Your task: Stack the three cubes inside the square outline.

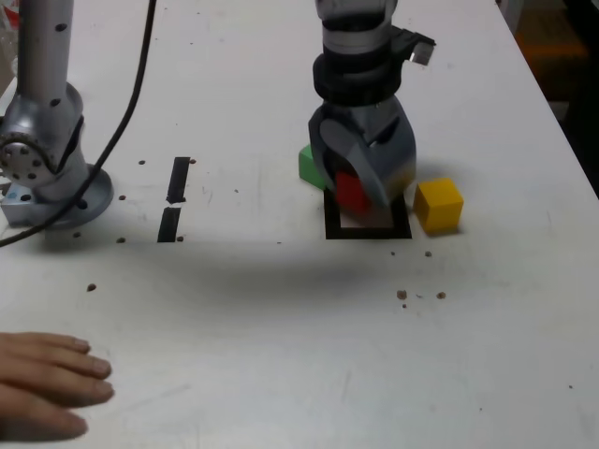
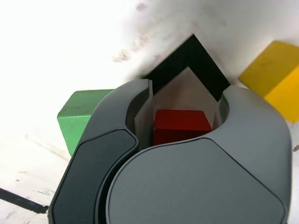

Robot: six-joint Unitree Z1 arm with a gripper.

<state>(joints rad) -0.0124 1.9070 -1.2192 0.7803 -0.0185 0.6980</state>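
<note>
My gripper (image 1: pixel 357 192) points down over the square outline (image 1: pixel 367 231) and is shut on the red cube (image 1: pixel 352 192). The wrist view shows the red cube (image 2: pixel 181 125) clamped between the two grey jaws of the gripper (image 2: pixel 183 122), with a corner of the black outline (image 2: pixel 187 60) and its white middle just past it. Whether the cube rests on the table or hangs just above it I cannot tell. The green cube (image 1: pixel 309 166) (image 2: pixel 77 117) sits outside the outline behind the gripper, partly hidden. The yellow cube (image 1: pixel 438 204) (image 2: pixel 275 77) stands just outside the outline at the exterior view's right.
Two short black tape strips (image 1: pixel 174 198) lie to the exterior view's left. The arm's base (image 1: pixel 45 168) and a black cable (image 1: pixel 131 103) stand at the far left. A person's hand (image 1: pixel 47 383) rests on the table at the lower left. Small dark specks dot the white table (image 1: pixel 281 327).
</note>
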